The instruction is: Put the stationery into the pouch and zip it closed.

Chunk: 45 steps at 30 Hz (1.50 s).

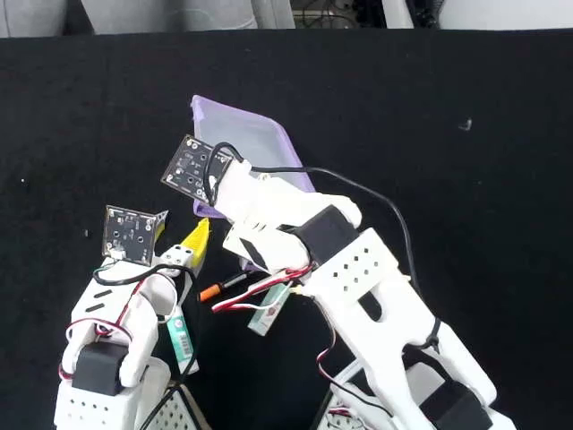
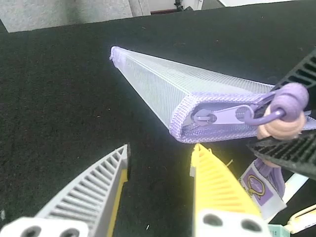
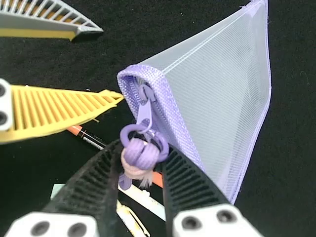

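The purple mesh pouch's near end is held up off the black table. The pouch's zipper slider sits at the corner nearest the arms. A purple-and-peach charm hangs from the slider, and my right gripper is shut on that charm with its black fingers. My left gripper stands open just short of the same corner, empty, with its yellow finger closest to the slider. An orange-tipped pen lies under the right arm.
More stationery lies near the arm bases: a green-labelled piece by the left arm and a pale labelled piece under the right arm's cables. A purple tag lies beside the yellow finger. Bare black table stretches to the left, right and far side.
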Available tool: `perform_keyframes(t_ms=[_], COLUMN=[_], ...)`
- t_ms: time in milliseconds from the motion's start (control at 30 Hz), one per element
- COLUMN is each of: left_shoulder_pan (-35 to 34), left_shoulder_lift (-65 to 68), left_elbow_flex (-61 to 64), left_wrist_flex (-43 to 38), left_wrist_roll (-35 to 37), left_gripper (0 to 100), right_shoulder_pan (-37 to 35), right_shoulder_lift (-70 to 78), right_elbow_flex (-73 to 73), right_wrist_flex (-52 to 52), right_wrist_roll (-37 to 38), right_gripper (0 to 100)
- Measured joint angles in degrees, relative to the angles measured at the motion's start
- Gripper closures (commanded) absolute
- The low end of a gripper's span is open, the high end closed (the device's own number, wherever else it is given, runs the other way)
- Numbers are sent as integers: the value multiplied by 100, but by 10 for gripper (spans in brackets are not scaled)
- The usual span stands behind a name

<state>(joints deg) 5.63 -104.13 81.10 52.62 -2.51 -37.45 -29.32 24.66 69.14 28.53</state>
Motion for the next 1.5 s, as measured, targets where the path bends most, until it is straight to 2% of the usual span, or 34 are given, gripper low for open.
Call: perform_keyframes(t_ms=[233, 667, 900, 1033, 1233, 1500], left_shoulder_pan=[0, -9, 624, 686, 659, 185], left_shoulder_lift=[-53, -62, -62, -62, -53, -18], left_elbow_flex=[-413, -457, -457, -457, 62, 571], left_wrist_flex=[343, 352, 264, 237, -352, -1275], left_wrist_roll=[0, 0, 0, 0, 0, 0], left_gripper=[790, 790, 790, 790, 790, 793], right_shoulder_pan=[9, 9, 9, 9, 26, 18], right_shoulder_lift=[0, 0, 0, 0, 0, 0], right_elbow_flex=[18, 18, 18, 18, 79, 123], right_wrist_flex=[0, 0, 0, 0, 0, 0], right_wrist_roll=[0, 0, 0, 0, 0, 0], right_gripper=[987, 987, 987, 987, 987, 987])
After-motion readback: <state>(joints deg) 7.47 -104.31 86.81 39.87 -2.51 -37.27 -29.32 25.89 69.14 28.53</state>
